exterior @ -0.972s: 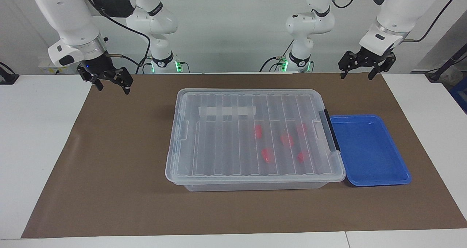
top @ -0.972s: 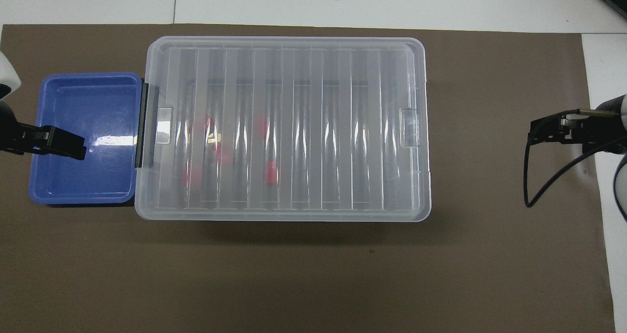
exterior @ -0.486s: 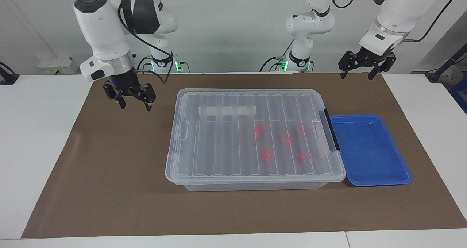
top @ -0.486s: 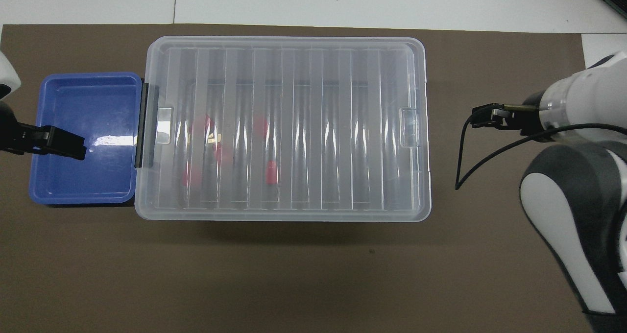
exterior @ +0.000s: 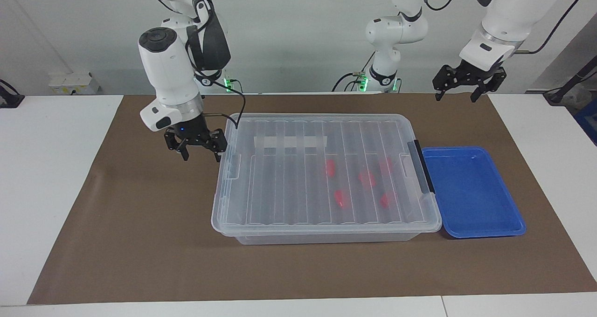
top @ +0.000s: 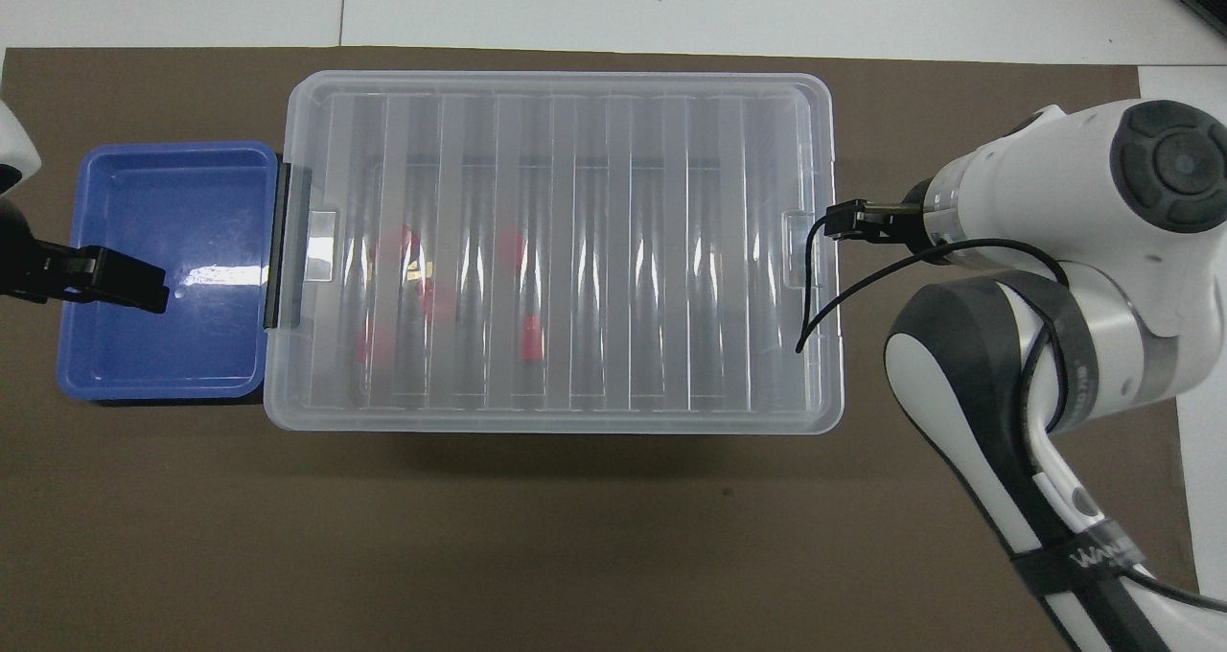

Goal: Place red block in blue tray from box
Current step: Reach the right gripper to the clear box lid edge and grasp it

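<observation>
The box (exterior: 280, 186) is a clear bin with its ribbed lid on, in the middle of the brown mat. Through the lid I see several red blocks (exterior: 367, 178) (top: 525, 337), all in the half toward the left arm's end. The blue tray (exterior: 466, 186) lies empty against that end of the box (top: 173, 211). My right gripper (exterior: 201, 157) hangs open, fingers down, close beside the box's end toward the right arm, well above lid height. My left gripper (exterior: 456, 97) waits open and raised; in the overhead view its fingers (top: 120, 280) overlap the tray.
A dark grey latch handle (exterior: 422, 168) runs along the box's end beside the tray. A clear tab (exterior: 233, 165) marks the box's other end, next to my right gripper. The brown mat (exterior: 140, 223) covers the table, with white tabletop (exterior: 46, 177) around it.
My right arm has swung in from the mat's edge to the box's end and come down lower. The left arm, box, tray and blocks have not moved.
</observation>
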